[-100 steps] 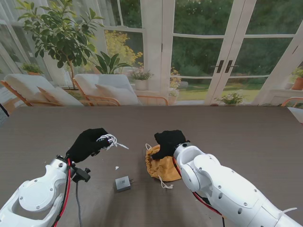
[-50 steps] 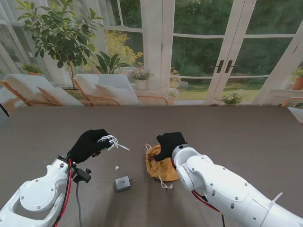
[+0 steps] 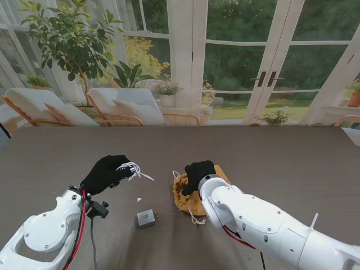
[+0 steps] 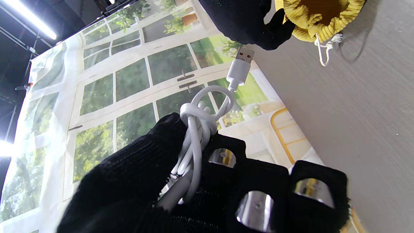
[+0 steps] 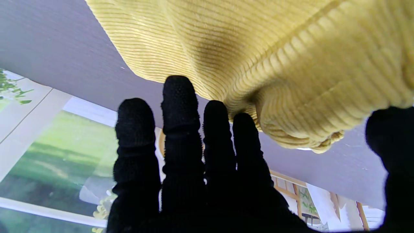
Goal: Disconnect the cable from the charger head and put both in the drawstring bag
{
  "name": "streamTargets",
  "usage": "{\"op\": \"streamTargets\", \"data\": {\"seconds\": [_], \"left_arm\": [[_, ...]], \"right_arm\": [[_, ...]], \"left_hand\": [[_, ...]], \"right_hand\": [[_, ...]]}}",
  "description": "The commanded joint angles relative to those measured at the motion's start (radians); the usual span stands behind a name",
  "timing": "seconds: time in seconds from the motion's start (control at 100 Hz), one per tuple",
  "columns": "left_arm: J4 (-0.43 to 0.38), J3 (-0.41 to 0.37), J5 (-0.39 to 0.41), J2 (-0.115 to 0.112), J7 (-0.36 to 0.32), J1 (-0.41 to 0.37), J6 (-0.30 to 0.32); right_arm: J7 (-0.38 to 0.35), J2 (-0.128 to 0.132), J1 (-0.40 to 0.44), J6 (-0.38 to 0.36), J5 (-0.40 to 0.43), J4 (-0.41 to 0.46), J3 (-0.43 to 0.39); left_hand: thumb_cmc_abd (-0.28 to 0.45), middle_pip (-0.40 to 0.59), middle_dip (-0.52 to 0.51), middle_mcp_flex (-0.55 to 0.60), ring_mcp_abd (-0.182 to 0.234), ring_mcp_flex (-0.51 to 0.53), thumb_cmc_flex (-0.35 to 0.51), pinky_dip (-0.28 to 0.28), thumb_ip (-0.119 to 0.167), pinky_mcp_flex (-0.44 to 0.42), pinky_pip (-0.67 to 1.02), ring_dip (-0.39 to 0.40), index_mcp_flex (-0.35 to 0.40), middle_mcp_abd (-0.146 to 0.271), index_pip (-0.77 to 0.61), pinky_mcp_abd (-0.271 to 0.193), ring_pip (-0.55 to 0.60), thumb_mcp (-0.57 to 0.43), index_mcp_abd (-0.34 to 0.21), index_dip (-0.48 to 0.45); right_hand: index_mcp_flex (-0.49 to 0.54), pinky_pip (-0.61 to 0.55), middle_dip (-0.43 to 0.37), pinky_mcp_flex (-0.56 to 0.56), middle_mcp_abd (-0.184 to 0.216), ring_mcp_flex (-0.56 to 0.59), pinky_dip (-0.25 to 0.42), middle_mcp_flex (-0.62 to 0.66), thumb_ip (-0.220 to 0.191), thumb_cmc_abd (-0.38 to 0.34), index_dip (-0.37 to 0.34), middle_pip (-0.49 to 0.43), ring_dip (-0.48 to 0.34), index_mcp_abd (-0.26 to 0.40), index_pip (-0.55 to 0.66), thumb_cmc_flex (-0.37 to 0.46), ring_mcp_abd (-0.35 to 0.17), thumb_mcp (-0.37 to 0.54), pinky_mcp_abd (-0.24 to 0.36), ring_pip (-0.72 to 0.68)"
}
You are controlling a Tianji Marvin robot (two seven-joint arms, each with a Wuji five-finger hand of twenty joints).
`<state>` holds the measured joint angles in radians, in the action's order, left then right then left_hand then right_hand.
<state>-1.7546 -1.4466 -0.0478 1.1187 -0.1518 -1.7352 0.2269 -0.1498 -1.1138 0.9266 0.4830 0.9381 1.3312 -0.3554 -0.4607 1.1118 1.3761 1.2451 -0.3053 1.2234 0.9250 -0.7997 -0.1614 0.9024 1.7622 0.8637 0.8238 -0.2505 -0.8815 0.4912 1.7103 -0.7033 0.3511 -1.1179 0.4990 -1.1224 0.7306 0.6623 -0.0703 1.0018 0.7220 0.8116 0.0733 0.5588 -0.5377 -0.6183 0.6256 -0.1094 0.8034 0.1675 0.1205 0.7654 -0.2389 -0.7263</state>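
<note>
The table (image 3: 281, 152) lay bare across its far half and out to the right edge, with wide room there for either arm. All the task's things sat in a small patch near me. The charger head (image 3: 146, 217) stood alone nearest to me, prongs pointing right, clear of both hands. Just right of it lay the mustard drawstring bag (image 3: 188, 199), its white cord (image 3: 194, 218) trailing toward me.

The left hand (image 3: 105, 172) hung left of the bag, raised off the table, its fingers (image 4: 258, 191) curled tight around the coiled white cable (image 4: 197, 129) — the USB plug (image 4: 241, 63) stuck out free toward the bag's gathered mouth. The right hand (image 3: 197, 171) rested over the bag's far side, palm down. In the right wrist view its four fingers (image 5: 181, 106) reached out straight and close together, the thumb (image 5: 393, 136) set apart, the gathered rim of the bag lying between thumb and fingers — whether they pinched the cloth I could not tell.
</note>
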Motion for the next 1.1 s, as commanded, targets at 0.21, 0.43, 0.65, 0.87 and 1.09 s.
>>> {"op": "streamTargets", "data": {"seconds": [0.21,0.43,0.65,0.87,1.09], "left_arm": [[-0.009,0.0,0.003,0.002,-0.014,-0.012,-0.012],[-0.007,0.002,0.0,0.001,-0.018,-0.011,-0.013],[-0.007,0.001,0.0,0.001,-0.019,-0.014,-0.015],[-0.009,0.0,0.001,0.002,-0.018,-0.019,-0.016],[-0.013,-0.001,0.001,0.003,-0.013,-0.025,-0.018]], "right_arm": [[-0.005,-0.017,-0.025,0.046,-0.006,-0.032,0.037],[-0.011,-0.019,-0.034,0.063,-0.004,-0.036,0.057],[-0.028,-0.02,-0.047,0.084,0.0,-0.034,0.096],[-0.044,-0.033,-0.069,0.114,-0.032,-0.042,0.14],[-0.035,-0.053,-0.084,0.119,-0.06,-0.073,0.166]], "left_hand": [[0.169,0.03,0.02,0.044,0.0,0.039,0.191,-0.017,0.129,-0.003,0.078,0.009,0.11,-0.018,-0.436,0.03,0.068,-0.159,-0.133,-0.071],[0.169,0.029,0.02,0.043,-0.001,0.038,0.191,-0.018,0.129,-0.004,0.078,0.009,0.11,-0.019,-0.436,0.03,0.067,-0.159,-0.133,-0.071],[0.168,0.028,0.02,0.042,-0.001,0.038,0.192,-0.018,0.129,-0.005,0.077,0.01,0.11,-0.02,-0.435,0.03,0.067,-0.16,-0.133,-0.071],[0.168,0.028,0.02,0.042,-0.003,0.037,0.191,-0.019,0.128,-0.005,0.076,0.01,0.11,-0.02,-0.435,0.031,0.065,-0.159,-0.133,-0.07],[0.169,0.027,0.02,0.041,-0.004,0.036,0.192,-0.02,0.128,-0.007,0.075,0.01,0.109,-0.021,-0.434,0.032,0.064,-0.158,-0.132,-0.07]], "right_hand": [[0.033,-0.092,0.01,-0.069,-0.044,0.079,-0.001,0.044,-0.044,-0.038,0.013,-0.04,0.01,-0.038,0.04,0.138,-0.011,-0.03,-0.005,-0.052],[0.057,-0.124,0.008,-0.035,-0.052,0.117,-0.005,0.071,-0.057,-0.033,0.02,-0.048,0.012,-0.049,0.048,0.152,-0.018,-0.031,-0.008,-0.072],[0.022,-0.121,0.003,-0.048,-0.073,0.095,-0.017,0.035,-0.044,0.015,0.044,-0.036,0.009,-0.086,0.02,0.041,0.0,0.028,-0.026,-0.064],[0.051,-0.141,0.0,-0.022,-0.074,0.12,-0.012,0.066,-0.056,-0.06,0.048,-0.044,0.014,-0.073,0.033,0.12,0.005,0.008,-0.036,-0.078],[0.173,-0.235,0.023,0.082,-0.039,0.256,-0.015,0.249,-0.082,-0.183,0.153,-0.09,0.035,-0.025,0.184,0.423,-0.045,-0.142,-0.011,-0.178]]}}
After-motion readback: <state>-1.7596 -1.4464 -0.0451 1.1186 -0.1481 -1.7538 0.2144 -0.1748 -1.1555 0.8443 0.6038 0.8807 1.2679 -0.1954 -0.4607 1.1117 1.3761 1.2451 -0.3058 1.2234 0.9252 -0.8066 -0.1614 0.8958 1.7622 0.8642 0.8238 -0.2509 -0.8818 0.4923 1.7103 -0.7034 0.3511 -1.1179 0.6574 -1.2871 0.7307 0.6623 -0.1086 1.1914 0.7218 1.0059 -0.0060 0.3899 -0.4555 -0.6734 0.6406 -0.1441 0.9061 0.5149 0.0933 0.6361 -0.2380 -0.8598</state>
